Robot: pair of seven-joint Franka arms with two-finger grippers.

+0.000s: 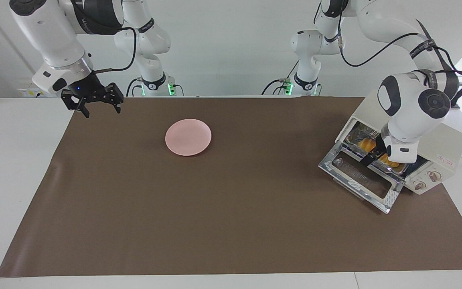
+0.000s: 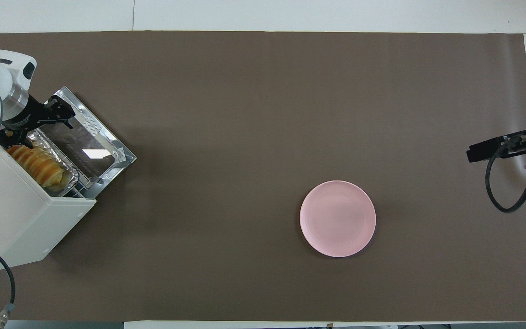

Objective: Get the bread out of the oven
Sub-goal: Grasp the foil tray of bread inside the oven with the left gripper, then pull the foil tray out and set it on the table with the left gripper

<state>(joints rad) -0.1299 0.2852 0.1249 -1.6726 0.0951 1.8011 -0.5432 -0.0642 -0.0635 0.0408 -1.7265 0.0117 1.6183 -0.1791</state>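
The cream-white oven [image 1: 449, 146] [image 2: 21, 214] stands at the left arm's end of the table, its glass door [image 1: 359, 176] [image 2: 85, 141] dropped open. Inside, the golden ridged bread [image 1: 365, 143] [image 2: 39, 165] lies in a foil tray [image 2: 69, 176]. My left gripper [image 1: 375, 154] [image 2: 34, 125] is open and hangs at the oven's mouth, over the tray and the door's hinge. It hides the loaf's middle in the facing view, and I cannot tell whether it touches the bread. My right gripper [image 1: 92, 106] [image 2: 473, 154] waits open above the mat's edge at the right arm's end.
A pink plate [image 1: 188, 137] [image 2: 337, 218] sits on the brown mat [image 1: 231, 224], toward the right arm's end from the oven. The oven's two knobs [image 1: 427, 180] sit on its front beside the open door. A black cable [image 2: 514, 187] hangs by the right gripper.
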